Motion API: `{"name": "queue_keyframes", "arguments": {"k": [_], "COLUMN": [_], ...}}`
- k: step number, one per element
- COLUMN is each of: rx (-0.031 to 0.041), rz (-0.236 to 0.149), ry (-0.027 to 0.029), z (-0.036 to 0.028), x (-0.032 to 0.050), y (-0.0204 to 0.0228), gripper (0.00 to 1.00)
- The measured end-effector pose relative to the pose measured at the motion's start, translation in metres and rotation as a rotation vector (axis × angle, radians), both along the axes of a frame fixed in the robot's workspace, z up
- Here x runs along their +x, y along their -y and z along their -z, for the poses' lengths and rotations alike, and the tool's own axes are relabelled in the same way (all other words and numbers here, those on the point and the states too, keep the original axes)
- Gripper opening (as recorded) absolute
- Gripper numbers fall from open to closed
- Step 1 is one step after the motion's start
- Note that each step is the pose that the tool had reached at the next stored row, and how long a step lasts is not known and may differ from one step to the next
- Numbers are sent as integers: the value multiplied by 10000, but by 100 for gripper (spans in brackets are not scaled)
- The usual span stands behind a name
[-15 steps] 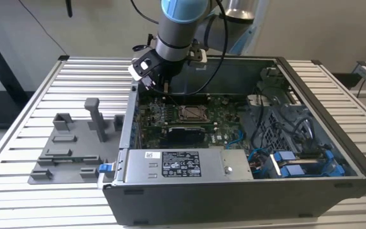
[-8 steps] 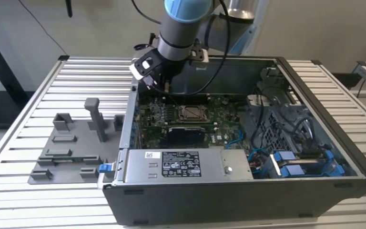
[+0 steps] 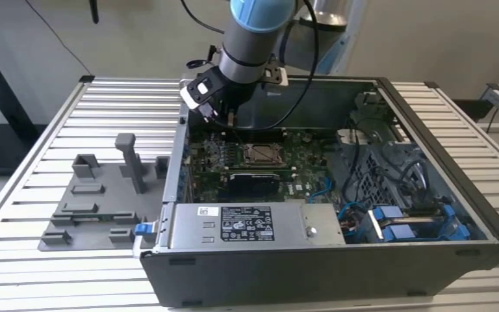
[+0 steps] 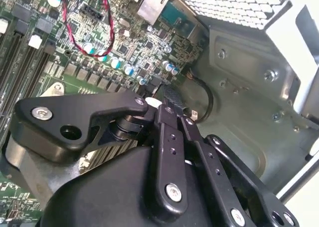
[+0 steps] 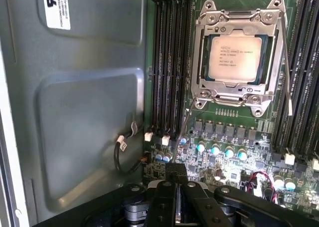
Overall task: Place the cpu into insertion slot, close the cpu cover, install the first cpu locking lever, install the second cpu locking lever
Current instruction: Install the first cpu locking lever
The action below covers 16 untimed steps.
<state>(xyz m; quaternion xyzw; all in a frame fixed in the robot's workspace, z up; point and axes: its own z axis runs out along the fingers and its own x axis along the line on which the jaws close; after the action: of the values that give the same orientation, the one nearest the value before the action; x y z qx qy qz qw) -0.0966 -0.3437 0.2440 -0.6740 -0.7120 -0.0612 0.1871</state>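
Observation:
The cpu (image 5: 238, 57) lies in the insertion slot (image 3: 261, 153), silvery top up. The cpu cover (image 5: 202, 52) is down flat around it. One thin wire locking lever (image 5: 183, 129) slants away from the socket's corner toward my fingertips. A second lever (image 5: 286, 62) runs along the opposite side of the socket. My gripper (image 5: 175, 171) hangs over the motherboard beside the socket, near the case wall, with its black fingers (image 4: 172, 96) pressed together. The slanted lever's free end reaches the fingertips; I cannot tell whether it touches them. In the exterior view the gripper (image 3: 213, 112) is over the case's back left corner.
Long black memory slots (image 5: 167, 62) run between the socket and the grey case wall (image 5: 89, 112). A red and black wire (image 4: 107, 32) loops over the board. The power supply (image 3: 249, 224) fills the front left of the case. A grey fixture (image 3: 102, 201) stands on the table at the exterior view's left.

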Motion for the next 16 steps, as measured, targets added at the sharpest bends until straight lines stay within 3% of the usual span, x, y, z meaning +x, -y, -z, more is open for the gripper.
{"name": "queue_keyframes", "arguments": {"k": [10, 16], "rx": [124, 208], "rz": [-2, -2], "ry": [-263, -475], "z": [-18, -53], "x": [196, 311], "y": [19, 29], "gripper": [11, 11]}}
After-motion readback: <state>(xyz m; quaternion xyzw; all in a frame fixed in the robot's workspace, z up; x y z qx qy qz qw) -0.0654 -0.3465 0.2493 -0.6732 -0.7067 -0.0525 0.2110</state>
